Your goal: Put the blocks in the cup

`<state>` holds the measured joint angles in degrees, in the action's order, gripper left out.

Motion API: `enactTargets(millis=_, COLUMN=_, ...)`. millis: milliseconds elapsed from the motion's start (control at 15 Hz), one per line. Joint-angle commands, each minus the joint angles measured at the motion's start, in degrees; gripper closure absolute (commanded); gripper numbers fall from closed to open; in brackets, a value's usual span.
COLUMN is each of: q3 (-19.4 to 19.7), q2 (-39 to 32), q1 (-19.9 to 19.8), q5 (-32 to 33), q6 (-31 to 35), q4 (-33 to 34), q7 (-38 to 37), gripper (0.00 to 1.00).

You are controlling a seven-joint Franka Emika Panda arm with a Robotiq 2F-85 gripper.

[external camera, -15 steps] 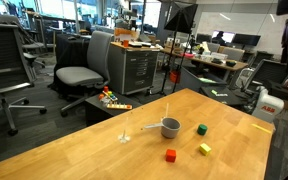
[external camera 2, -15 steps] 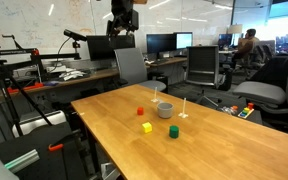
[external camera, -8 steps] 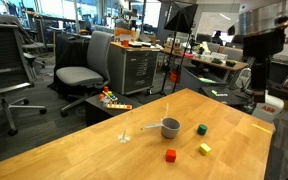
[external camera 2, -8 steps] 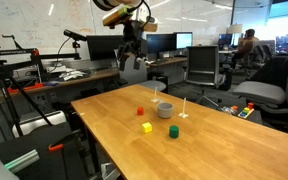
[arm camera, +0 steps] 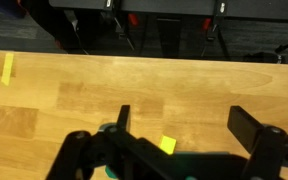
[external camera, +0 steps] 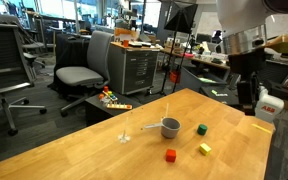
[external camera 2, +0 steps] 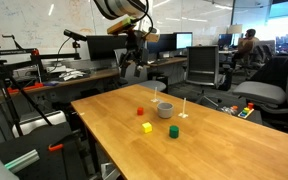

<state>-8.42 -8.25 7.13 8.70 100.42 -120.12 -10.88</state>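
Observation:
The grey metallic cup stands on the wooden table with its handle out to the side. The green block, the yellow block and the red block lie loose on the table beside the cup. My gripper hangs open and empty in the air over the table, above the blocks. In the wrist view the open fingers frame the table, with the yellow block far below them.
A thin upright peg on a flat base stands next to the cup. A strip of yellow tape is stuck on the table. Office chairs, a drawer cabinet and desks surround the table.
The arm has swung down and in toward the table over the last second. The blocks, the cup and the peg have not moved.

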Motion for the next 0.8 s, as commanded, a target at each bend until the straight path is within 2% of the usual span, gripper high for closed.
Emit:
enactTargets(millis=0, q3=0.6, q2=0.0, q1=0.6, q5=-0.1, q6=-0.2, q4=0.2, q7=0.0, gripper=0.00)
enactTargets(millis=400, q3=-0.2, q2=-3.3, q1=1.7, q5=-1.2, q6=14.9, q4=1.0, q7=-1.0, gripper=0.00)
enactTargets(millis=733, q3=-0.2, q2=-9.9, q1=3.7, q5=-1.7, q6=22.0, q4=4.2, q7=-2.4, gripper=0.00)
